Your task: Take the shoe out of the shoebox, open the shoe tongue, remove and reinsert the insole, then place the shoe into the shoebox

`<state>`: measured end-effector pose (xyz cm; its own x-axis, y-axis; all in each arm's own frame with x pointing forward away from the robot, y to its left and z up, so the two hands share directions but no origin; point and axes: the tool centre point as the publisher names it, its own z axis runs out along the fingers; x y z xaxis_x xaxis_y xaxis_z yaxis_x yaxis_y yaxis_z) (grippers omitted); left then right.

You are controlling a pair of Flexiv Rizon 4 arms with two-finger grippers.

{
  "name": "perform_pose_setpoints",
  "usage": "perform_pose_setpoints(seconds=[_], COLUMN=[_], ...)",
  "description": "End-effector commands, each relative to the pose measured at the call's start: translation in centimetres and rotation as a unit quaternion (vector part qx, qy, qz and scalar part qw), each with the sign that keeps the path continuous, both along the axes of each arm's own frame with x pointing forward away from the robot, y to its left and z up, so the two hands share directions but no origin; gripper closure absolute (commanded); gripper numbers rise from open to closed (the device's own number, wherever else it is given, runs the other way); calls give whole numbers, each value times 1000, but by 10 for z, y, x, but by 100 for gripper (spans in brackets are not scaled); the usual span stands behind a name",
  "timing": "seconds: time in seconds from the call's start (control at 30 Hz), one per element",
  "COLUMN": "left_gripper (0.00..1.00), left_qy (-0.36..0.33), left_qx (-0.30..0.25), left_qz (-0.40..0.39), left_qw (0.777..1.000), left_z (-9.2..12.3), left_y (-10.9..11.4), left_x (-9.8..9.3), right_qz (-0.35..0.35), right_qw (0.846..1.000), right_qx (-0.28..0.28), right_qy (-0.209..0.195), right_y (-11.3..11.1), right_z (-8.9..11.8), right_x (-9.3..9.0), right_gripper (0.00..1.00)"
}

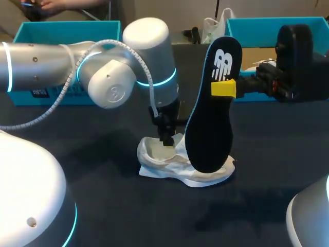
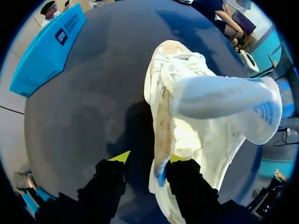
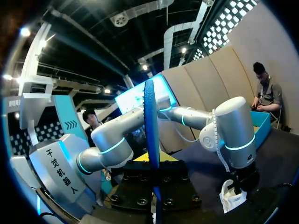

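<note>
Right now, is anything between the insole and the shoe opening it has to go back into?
Yes. The left gripper sits at the shoe's opening, astride its side wall, where the insole, held upright by the right gripper, must enter. Nothing else visible stands between them.

table | dark blue-black top | matte | soft shadows on it

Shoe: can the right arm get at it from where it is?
Probably yes: the right tool holds the insole high up and well away from the shoe, nothing between, though the left tool crowds the opening.
</note>
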<state>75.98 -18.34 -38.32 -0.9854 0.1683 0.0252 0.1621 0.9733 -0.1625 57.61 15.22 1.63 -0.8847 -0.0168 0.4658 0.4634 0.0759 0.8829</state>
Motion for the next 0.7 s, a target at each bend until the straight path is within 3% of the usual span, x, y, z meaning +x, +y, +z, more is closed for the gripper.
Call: perform_pose_setpoints(seconds=[0.03, 0.13, 0.23, 0.4, 0.43, 0.47, 0.7], left_gripper=[59, 52, 53, 69, 80, 100, 100], left_qy=[2, 3, 4, 12, 13, 13, 5], left_qx=[0, -1, 1, 6, 7, 7, -6], left_qz=[-8, -12, -14, -10, -10, -10, -21], left_qw=[1000, 1000, 1000, 1000, 1000, 1000, 1000], left_z=[-1, -1, -4, -10, -10, -11, 0], left_y=[-1, -2, -3, -3, -3, -3, 1], left_x=[-4, -8, -10, -9, -10, -10, -12], right_qz=[1, 1, 1, 1, 1, 1, 1], right_qw=[1000, 1000, 1000, 1000, 1000, 1000, 1000], right_qx=[0, 0, 0, 0, 0, 0, 0], right_qy=[0, 0, 0, 0, 0, 0, 0], right_y=[2, 2, 2, 2, 2, 2, 2], right_z=[0, 0, 0, 0, 0, 0, 0], right_x=[2, 2, 2, 2, 2, 2, 2], right_gripper=[100, 100, 100, 100, 100, 100, 100])
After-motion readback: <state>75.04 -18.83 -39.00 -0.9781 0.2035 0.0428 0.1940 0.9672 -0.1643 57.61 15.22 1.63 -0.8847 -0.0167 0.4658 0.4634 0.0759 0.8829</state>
